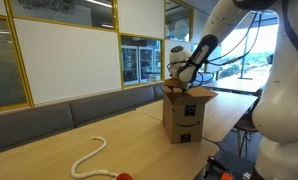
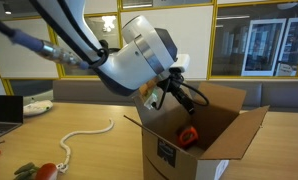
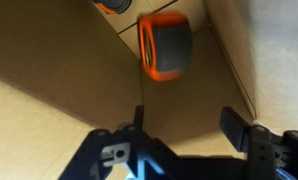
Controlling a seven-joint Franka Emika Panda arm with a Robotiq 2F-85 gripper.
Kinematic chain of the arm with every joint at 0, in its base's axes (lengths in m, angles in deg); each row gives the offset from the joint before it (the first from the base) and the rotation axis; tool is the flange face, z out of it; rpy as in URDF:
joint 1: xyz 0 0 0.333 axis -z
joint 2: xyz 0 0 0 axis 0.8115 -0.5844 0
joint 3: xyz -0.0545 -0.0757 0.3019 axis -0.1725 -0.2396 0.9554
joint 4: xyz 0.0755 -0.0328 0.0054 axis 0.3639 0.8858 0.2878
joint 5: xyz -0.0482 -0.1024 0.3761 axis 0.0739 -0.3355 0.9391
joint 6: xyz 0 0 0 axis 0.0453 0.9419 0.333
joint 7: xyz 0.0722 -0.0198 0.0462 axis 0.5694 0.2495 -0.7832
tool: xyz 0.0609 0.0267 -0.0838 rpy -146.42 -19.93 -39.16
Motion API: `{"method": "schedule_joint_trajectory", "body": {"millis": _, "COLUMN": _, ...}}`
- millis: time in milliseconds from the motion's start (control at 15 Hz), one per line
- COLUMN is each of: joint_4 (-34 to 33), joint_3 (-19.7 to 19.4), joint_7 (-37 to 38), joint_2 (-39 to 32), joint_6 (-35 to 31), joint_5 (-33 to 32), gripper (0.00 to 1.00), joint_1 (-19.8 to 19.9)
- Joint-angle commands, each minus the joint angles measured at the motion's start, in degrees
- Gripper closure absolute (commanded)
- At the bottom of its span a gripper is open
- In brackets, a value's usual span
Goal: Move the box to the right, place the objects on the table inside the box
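An open cardboard box [image 1: 189, 112] stands on the wooden table; it also shows in an exterior view [image 2: 229, 125]. My gripper [image 2: 171, 97] hangs over the box's opening, also seen in an exterior view [image 1: 182, 76]. In the wrist view the gripper [image 3: 186, 125] is open and empty, looking down into the box. An orange and grey object [image 3: 166, 45] is falling towards the box floor beyond the fingers, apart from them; it shows in an exterior view [image 2: 190, 133]. Another orange and grey thing [image 3: 113, 5] is cut off at the top edge. A white rope [image 1: 89, 155] lies on the table [image 2: 84, 135].
A red object [image 1: 122, 176] lies at the table's front edge. Red and green items [image 2: 39, 170] lie near the rope. A laptop [image 2: 4, 108] sits at the left edge in an exterior view. The box flaps [image 2: 247, 135] stand out around the opening.
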Motion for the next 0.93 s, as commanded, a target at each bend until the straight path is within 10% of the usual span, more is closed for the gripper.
{"method": "schedule_joint_trajectory", "body": {"millis": 0, "joint_4": -2.03, "joint_3": -1.04, "joint_7": -3.55, "joint_2": -0.82, "joint_6": -1.21, "joint_5": 3.43, "gripper": 0.0, "joint_1": -0.65}}
{"method": "schedule_joint_trajectory", "body": {"millis": 867, "joint_4": 3.34, "joint_3": 4.86, "joint_7": -2.05, "joint_2": 13.5, "joint_6": 0.08, "joint_5": -2.84, "gripper": 0.0, "joint_1": -5.99}}
